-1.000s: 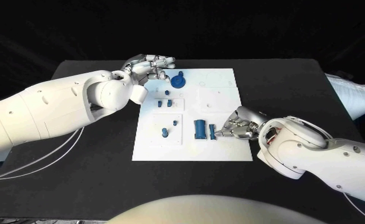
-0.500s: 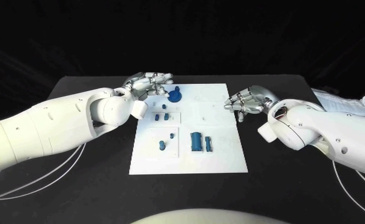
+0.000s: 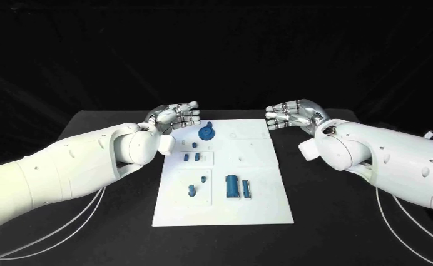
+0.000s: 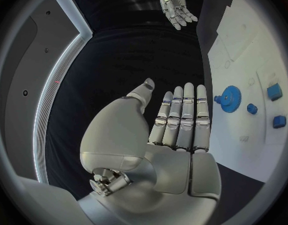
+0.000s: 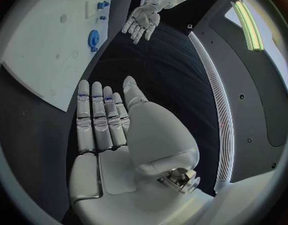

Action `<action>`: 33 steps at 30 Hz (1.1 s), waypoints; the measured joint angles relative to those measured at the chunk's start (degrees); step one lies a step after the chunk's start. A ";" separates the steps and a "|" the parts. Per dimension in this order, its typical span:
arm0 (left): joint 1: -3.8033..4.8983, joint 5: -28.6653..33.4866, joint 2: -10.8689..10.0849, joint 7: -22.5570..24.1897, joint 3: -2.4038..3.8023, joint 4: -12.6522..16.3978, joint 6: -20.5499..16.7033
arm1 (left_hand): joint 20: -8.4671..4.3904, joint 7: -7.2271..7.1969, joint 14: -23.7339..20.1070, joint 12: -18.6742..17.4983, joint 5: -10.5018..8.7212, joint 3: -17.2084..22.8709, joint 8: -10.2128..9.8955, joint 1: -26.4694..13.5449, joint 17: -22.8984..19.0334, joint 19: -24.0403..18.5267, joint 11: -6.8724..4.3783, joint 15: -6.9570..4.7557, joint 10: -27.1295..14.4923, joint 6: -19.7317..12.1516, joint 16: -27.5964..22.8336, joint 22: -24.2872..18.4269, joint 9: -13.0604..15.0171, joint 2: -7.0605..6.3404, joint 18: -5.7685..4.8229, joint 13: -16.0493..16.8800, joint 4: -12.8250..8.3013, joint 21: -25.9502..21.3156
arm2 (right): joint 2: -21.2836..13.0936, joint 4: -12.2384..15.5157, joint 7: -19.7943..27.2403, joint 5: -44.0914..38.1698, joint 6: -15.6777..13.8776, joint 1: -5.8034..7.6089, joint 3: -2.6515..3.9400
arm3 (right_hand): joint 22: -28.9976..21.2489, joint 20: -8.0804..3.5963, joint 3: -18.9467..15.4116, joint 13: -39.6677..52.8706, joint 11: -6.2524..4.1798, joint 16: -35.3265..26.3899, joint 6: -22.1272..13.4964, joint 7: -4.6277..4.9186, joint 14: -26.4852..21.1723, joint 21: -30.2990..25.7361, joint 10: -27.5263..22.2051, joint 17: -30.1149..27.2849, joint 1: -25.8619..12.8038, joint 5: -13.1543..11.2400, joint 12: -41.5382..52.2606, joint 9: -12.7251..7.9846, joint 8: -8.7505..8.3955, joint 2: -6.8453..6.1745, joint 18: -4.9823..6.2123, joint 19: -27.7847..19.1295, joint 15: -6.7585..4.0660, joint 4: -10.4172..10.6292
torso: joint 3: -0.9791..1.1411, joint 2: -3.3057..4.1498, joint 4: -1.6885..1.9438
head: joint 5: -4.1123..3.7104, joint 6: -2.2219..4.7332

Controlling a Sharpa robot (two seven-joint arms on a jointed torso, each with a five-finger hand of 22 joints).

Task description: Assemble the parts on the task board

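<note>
Both hands raised off the board, holding nothing; blue parts sit on the white board.

Left hand (image 3: 178, 116) hovers at the far left corner of the board (image 3: 266, 203), fingers straight and side by side, nothing between them. Right hand (image 3: 293, 114) hangs off the far right corner, fingers flat and together, palm bare. The gear (image 3: 206, 133) sits at the far left of the board with a small knob beside it. 2 small blocks (image 3: 191, 158) lie nearer, in the middle left. The cylinder (image 3: 234, 185) and a thin piece (image 3: 246, 188) stand side by side near the front, with 2 small pieces (image 3: 191, 189) to their left. Whether each part is seated in its final slot is too small to tell. Both hands sit clear of the board, likely to keep the parts in the head view. Black desk (image 3: 108, 216) underneath.
</note>
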 measured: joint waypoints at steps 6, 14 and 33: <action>-0.81 -0.23 -0.23 0.25 0.28 2.16 -1.59 | -2.28 -1.74 -11.58 -1.84 -1.09 -3.09 -2.05 -15.55 -3.59 -10.87 -2.78 -2.18 -13.04 -11.96 -4.96 -6.40 -1.94 1.66 -1.78 -1.76 -0.98 -2.95 | -0.10 2.11 0.45 0.93 -1.92 -1.10 0.18 | -2.03 -2.35 2.69 -2.23 -2.27 -1.83 -11.74 -1.97 -13.00 -3.42 -13.15 -2.98 -18.14 -2.08 -1.46 -2.58 -1.39 -2.91 -1.39 -11.58 -2.39 1.00 | 0.06 -0.76 0.46 | -0.60 1.46; -2.97 -1.73 -1.06 3.68 1.29 8.70 -9.87 | -4.45 -5.48 -22.53 -5.33 -1.43 -5.99 -2.58 -30.29 -6.99 -21.19 -5.26 -3.03 -25.46 -23.26 -9.64 -12.46 -2.72 2.33 -3.17 -2.47 -1.48 -5.01 | 0.21 8.48 6.01 6.95 -9.98 -3.79 0.97 | -4.82 -4.49 3.47 -4.37 -5.36 -5.49 -22.57 -5.02 -25.01 -6.65 -25.29 -5.75 -34.87 -2.68 -2.17 -4.97 -2.05 -5.17 -3.17 -22.27 -3.31 1.30 | 0.37 -3.08 1.83 | -2.05 5.17; -5.52 -5.86 -1.87 13.05 2.29 16.38 -29.12 | -9.76 -7.44 -37.93 -7.76 -1.41 -12.37 -2.81 -50.94 -14.09 -35.69 -6.18 -3.33 -42.89 -39.20 -16.26 -20.95 -2.91 2.57 -8.05 -2.68 -1.59 -5.76 | 0.33 14.27 18.10 19.49 -25.81 -6.32 1.58 | -8.62 -9.89 3.85 -9.35 -6.43 -7.49 -37.79 -8.38 -41.88 -13.52 -42.42 -12.14 -58.39 -2.89 -2.21 -10.79 -2.27 -5.98 -8.54 -37.30 -3.61 1.37 | 0.54 -4.32 2.59 | -2.54 6.44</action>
